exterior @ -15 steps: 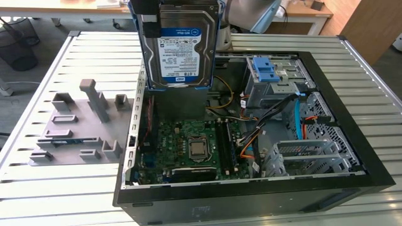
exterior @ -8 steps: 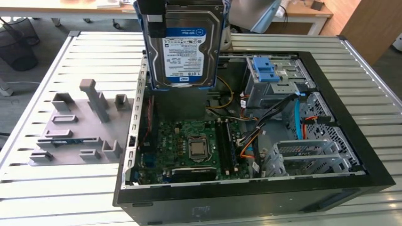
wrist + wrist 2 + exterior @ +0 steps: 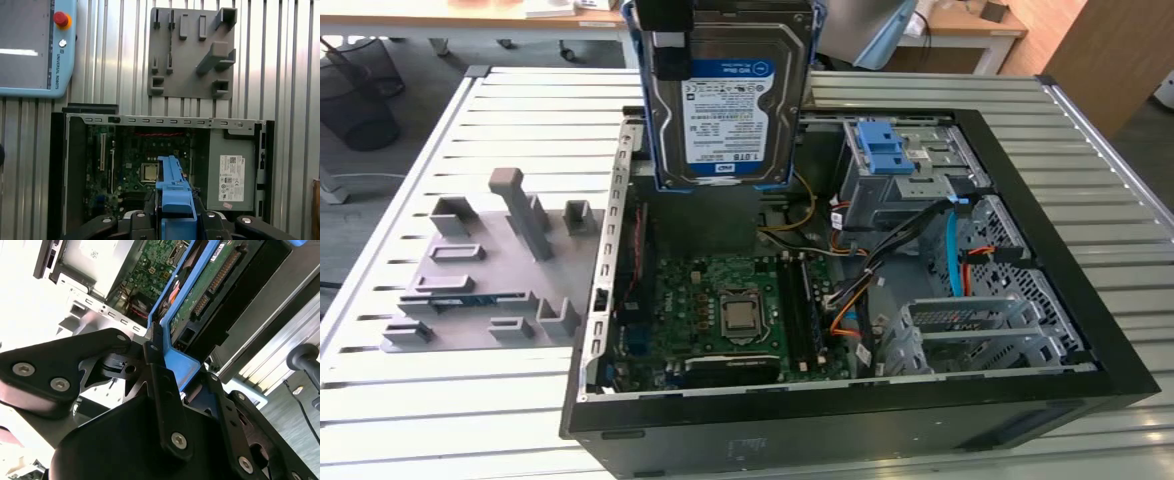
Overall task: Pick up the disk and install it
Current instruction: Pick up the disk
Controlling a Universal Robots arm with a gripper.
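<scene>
Closest to your wrist cameras sits the gripper (image 3: 184, 371), its black linkage arms and bolt heads crowding the second wrist view. Look at its fingers (image 3: 161, 390): they are drawn in against the blue carrier frame (image 3: 175, 195) from either side, so you have the tool clamped firmly on the disk (image 3: 212, 282), whose green circuit-board underside and connector pins show just past the frame. From the exterior view you can see the disk held upright by its top end, white label with its blue band facing the camera, hanging over the far end of the open computer case (image 3: 854, 430). Its lower edge shows above the motherboard (image 3: 707, 290) and touches nothing you can make out. On that board the processor socket (image 3: 742, 312) lies bare, nearer the camera than the disk. Toward the exterior view's right of the disk you have the grey drive bay (image 3: 907, 195) with the blue latch bracket (image 3: 887, 150) on top, well apart from the disk. The case lies on its side on the slatted table (image 3: 454, 420), and the grey fixture plate (image 3: 480, 270) rests just beside it on the exterior view's left. In the first wrist view you look down along the frame's edge into the case, with the power supply (image 3: 232, 172) beside the board and a teach pendant (image 3: 25, 50) with its red button (image 3: 61, 19) on the slats beyond.
</scene>
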